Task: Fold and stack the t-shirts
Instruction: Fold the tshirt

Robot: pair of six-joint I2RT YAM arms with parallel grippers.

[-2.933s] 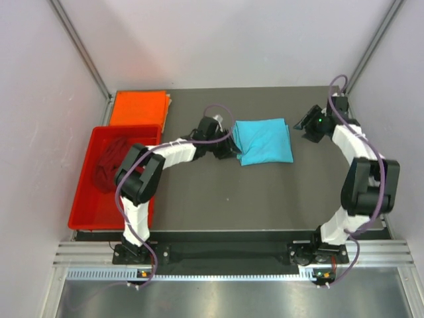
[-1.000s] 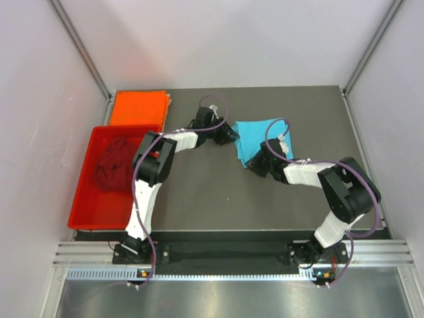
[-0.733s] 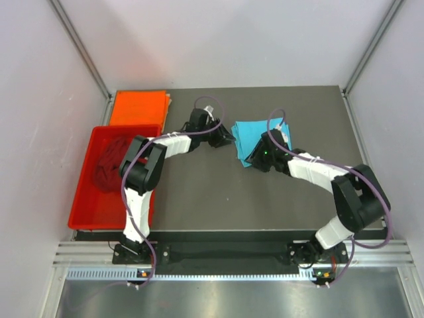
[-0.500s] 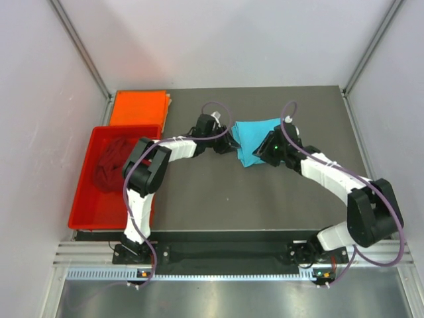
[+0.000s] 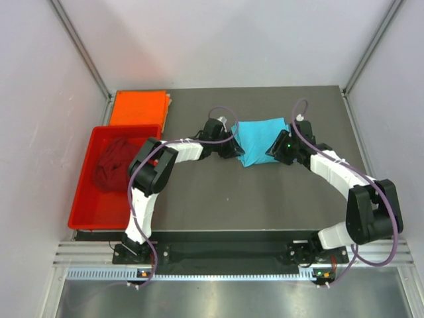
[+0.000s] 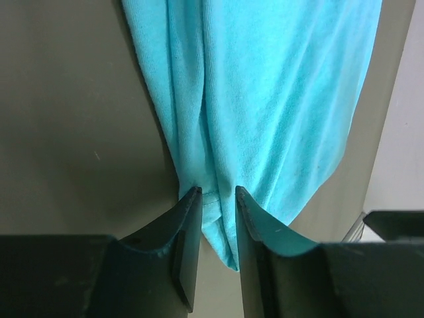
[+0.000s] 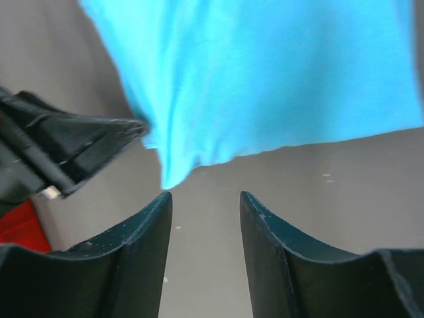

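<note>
Turquoise shirt (image 5: 264, 139) lies mid-way across the surface (image 5: 218, 199), already a compact rectangle, so folding on it looks done or v. nearly. Step in hand is prob the pick-up for stacking, or one last fold; can't say which. Left gripper (image 6: 217, 192) is at the shirt's left edge, its fingers still part open, that end bunched to a point. Right gripper (image 7: 205, 195) has jaws apart w/ nothing in them, hovering just off the shirt's near edge, bare surface showing through the gap. Orange shirt (image 5: 138, 109) sits folded flat at the far left corner, well apart. Maroon shirt (image 5: 111, 162) is a crumpled heap in the red tray (image 5: 99, 209), not yet folded. Nxt move, as I judge it: right gripper must get onto the near/right edge & bite all layers, not just the top one. Then both lift together & level so the fold doesn't open, carry left, & set down square on the orange shirt. Risk: a one-sided pull from the left drags the bundle askew.
</note>
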